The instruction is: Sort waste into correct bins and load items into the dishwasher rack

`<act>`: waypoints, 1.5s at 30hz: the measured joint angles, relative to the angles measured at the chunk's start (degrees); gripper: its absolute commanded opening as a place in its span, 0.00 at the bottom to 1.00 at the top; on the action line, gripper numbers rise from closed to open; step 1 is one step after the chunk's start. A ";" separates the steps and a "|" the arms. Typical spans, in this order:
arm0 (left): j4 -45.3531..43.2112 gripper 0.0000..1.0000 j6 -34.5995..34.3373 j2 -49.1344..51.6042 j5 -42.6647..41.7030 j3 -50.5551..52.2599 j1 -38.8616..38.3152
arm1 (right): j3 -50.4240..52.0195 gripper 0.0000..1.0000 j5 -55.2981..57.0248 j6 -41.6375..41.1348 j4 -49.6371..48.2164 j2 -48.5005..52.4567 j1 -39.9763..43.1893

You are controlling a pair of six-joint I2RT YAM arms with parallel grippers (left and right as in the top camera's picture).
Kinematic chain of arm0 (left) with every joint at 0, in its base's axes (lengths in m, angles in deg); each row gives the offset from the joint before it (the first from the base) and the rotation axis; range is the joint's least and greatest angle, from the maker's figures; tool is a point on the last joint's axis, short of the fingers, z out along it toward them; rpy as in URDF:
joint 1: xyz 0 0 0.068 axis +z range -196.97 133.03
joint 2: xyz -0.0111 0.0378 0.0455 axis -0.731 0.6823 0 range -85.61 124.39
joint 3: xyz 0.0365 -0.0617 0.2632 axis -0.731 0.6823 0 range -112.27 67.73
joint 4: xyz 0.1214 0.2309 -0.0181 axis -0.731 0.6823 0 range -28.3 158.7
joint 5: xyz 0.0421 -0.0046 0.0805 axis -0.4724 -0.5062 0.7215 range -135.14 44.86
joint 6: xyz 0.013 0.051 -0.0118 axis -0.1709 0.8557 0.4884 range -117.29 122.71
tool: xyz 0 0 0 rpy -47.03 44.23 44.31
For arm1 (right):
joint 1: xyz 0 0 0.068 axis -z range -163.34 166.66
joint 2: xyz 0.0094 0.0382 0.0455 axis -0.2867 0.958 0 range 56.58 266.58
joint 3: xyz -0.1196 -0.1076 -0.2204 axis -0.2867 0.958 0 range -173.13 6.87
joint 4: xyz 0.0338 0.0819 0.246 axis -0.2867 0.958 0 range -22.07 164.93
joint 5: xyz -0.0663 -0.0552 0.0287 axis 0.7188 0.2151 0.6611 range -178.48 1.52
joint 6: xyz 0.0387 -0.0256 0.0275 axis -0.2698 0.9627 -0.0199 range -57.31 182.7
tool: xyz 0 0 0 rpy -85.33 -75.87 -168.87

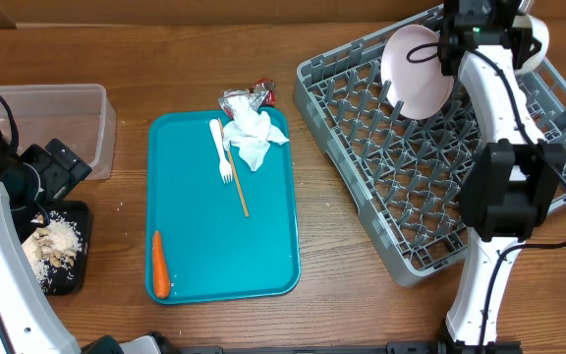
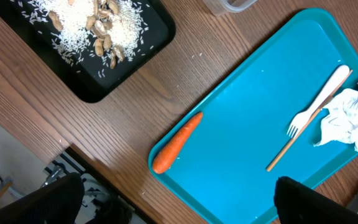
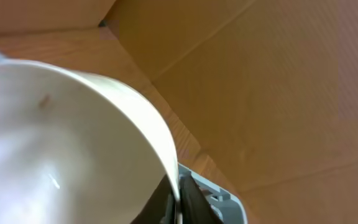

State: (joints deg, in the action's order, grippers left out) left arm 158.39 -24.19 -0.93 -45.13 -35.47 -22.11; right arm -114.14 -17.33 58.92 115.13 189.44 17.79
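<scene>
My right gripper (image 1: 447,54) is shut on the rim of a white bowl (image 1: 413,74), holding it on edge over the far part of the grey dishwasher rack (image 1: 430,197). The right wrist view shows the fingers (image 3: 194,202) pinching the bowl (image 3: 61,143). On the teal tray (image 1: 214,246) lie a crumpled napkin (image 1: 255,138), a foil wrapper (image 1: 244,98), a white fork (image 1: 221,149) and a carrot (image 1: 160,264). Rice-and-nut scraps (image 1: 52,246) fill the black tray (image 1: 75,218). My left gripper (image 2: 179,208) hangs open to the left of the teal tray, holding nothing.
A clear tub (image 1: 57,123) stands at the far left behind the black tray. A thin wooden stick (image 1: 236,177) lies beside the fork. A pale pink plate sits in the rack's far part, partly hidden by my right arm.
</scene>
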 measured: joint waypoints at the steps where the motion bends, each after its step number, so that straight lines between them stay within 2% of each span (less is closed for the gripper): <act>1: 0.00 1.00 0.00 -0.02 0.00 0.00 0.00 | 0.44 0.19 0.00 0.59 -0.04 0.00 0.00; 3: 0.00 1.00 0.00 -0.02 0.00 0.00 0.00 | 0.72 0.37 -0.87 1.51 0.02 0.00 0.00; 5: -0.02 1.00 0.00 -0.02 0.00 0.00 0.00 | 0.72 0.48 -1.66 2.49 0.00 0.00 -0.04; 6: 0.02 1.00 0.00 -0.02 0.00 0.00 0.00 | 0.72 0.51 -2.23 3.06 0.02 0.00 -0.11; 10: 0.00 1.00 0.00 -0.02 0.00 0.00 0.00 | 0.70 0.52 -6.84 3.91 2.36 0.00 -0.46; 12: 0.02 1.00 0.00 -0.02 0.00 0.00 0.00 | 0.61 0.59 -10.49 4.04 4.37 0.00 -0.94; 15: 0.00 1.00 0.00 -0.02 0.00 0.00 0.00 | -0.61 0.61 -16.09 3.17 7.34 0.00 -1.79; 16: 0.00 1.00 0.00 -0.02 0.00 0.00 0.00 | -1.38 0.63 -17.62 2.51 8.00 0.00 -2.01; 17: 0.02 1.00 0.00 -0.02 0.02 0.00 0.00 | -2.51 0.76 -19.37 1.92 9.07 0.00 -2.21; 19: 0.00 1.00 0.00 -0.02 0.00 0.00 0.00 | -6.93 0.82 -24.28 -0.52 11.41 -0.22 -2.27; 22: 0.00 1.00 0.00 -0.02 0.02 0.00 0.00 | -12.92 0.86 -30.34 -1.64 13.46 -0.81 -0.66; 27: 0.00 1.00 0.00 -0.02 0.00 0.00 0.00 | -15.02 0.86 -40.94 -0.28 16.06 -2.29 4.48; 32: 0.00 1.00 0.00 -0.02 0.00 0.00 0.00 | -15.02 0.78 -52.61 0.39 17.11 -2.29 9.70; 35: 0.00 1.00 0.00 -0.02 0.00 0.00 0.00 | -15.02 0.78 -58.29 1.49 17.38 -2.25 12.00; 45: 0.02 1.00 0.00 -0.02 0.00 0.00 0.00 | -15.02 0.77 -62.82 6.56 16.94 0.63 11.89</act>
State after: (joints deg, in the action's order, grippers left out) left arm 158.41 -24.19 -0.95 -45.13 -35.47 -22.11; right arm -129.16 -80.14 65.48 132.07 190.07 29.68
